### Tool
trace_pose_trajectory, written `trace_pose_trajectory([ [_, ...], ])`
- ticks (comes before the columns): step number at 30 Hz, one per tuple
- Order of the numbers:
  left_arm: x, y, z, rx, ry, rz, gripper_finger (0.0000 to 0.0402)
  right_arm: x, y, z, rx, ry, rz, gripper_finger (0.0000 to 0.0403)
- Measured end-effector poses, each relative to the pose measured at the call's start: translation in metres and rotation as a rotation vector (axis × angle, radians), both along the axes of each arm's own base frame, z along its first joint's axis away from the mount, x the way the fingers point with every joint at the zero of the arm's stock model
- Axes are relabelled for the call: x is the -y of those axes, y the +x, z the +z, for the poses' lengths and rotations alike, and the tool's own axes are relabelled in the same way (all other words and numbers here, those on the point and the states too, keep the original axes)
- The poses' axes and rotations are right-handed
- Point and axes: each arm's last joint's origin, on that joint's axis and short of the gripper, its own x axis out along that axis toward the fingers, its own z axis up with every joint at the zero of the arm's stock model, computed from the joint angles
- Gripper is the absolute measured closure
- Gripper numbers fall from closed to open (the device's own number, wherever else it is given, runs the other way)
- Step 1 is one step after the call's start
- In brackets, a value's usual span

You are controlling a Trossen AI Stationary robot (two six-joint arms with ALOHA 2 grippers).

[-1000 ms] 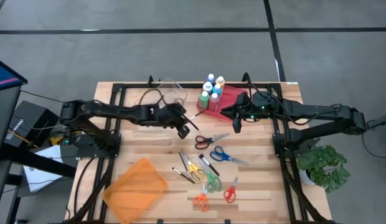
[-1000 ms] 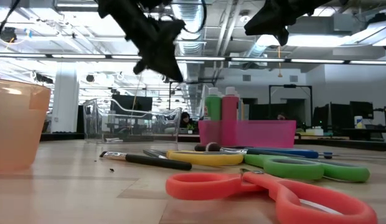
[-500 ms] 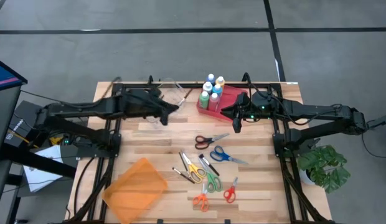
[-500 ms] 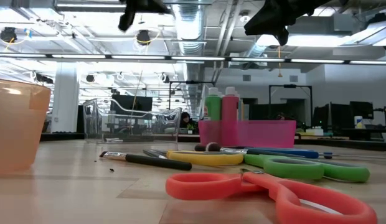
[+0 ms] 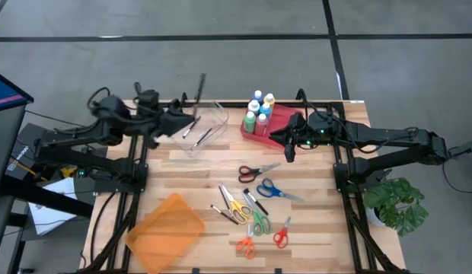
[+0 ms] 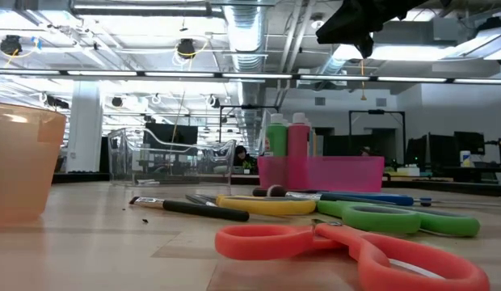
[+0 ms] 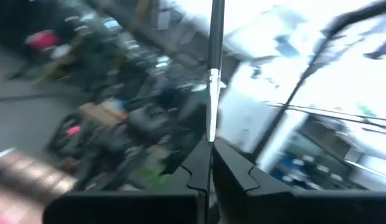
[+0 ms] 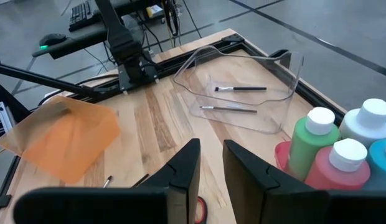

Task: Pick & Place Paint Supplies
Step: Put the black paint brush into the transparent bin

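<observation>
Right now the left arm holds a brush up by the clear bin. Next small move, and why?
Probably keep the brush held up high in the left gripper and turn it away from the clear bin. The brush is pinched upright well above the bin, and two brushes already lie inside. The right gripper waits open beside the pink tray.
</observation>
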Motion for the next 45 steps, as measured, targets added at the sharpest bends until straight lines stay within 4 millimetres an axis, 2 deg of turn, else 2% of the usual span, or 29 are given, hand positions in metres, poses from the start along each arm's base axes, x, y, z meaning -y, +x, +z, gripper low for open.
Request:
trace_pose_trajectory([
  [4, 0.007, -0.008, 0.015, 0.182, 0.165, -0.113, 0.04, 0.0, 0.0, 0.0, 0.003, -0.001, 0.0, 0.0335],
  [8, 0.017, -0.011, 0.02, 0.291, 0.374, -0.186, 0.0399, 0.0, 0.0, 0.0, 0.005, -0.001, 0.0, 0.0335],
  [11, 0.022, -0.01, 0.019, 0.327, 0.55, -0.167, 0.04, 0.0, 0.0, 0.0, 0.005, -0.001, 0.0, 0.0335],
  [16, 0.027, -0.003, 0.008, 0.309, 0.906, -0.034, 0.04, 0.0, 0.0, 0.0, 0.005, -0.001, -0.001, 0.0335],
  [20, 0.022, 0.005, -0.001, 0.185, 1.068, 0.147, 0.04, 0.0, 0.0, 0.0, 0.005, 0.0, -0.001, 0.0335],
  [26, 0.01, 0.018, -0.008, -0.094, 1.228, 0.566, 0.04, 0.0, 0.0, 0.0, 0.006, 0.006, -0.004, 0.0335],
  [33, -0.009, 0.038, -0.017, -0.652, 1.45, 1.129, 0.04, 0.0, 0.0, 0.0, 0.007, 0.007, -0.004, 0.0335],
  [37, -0.024, 0.047, -0.018, -0.89, 1.478, 1.332, 0.04, 0.001, 0.0, 0.001, 0.007, 0.001, -0.027, 0.0335],
  [41, -0.039, 0.053, -0.018, -0.964, 1.512, 1.454, 0.04, 0.002, 0.0, 0.001, 0.012, 0.018, -0.067, 0.0335],
  [45, -0.048, 0.055, -0.012, -0.894, 1.601, 1.572, 0.04, 0.002, 0.0, 0.001, 0.013, 0.02, -0.071, 0.0335],
])
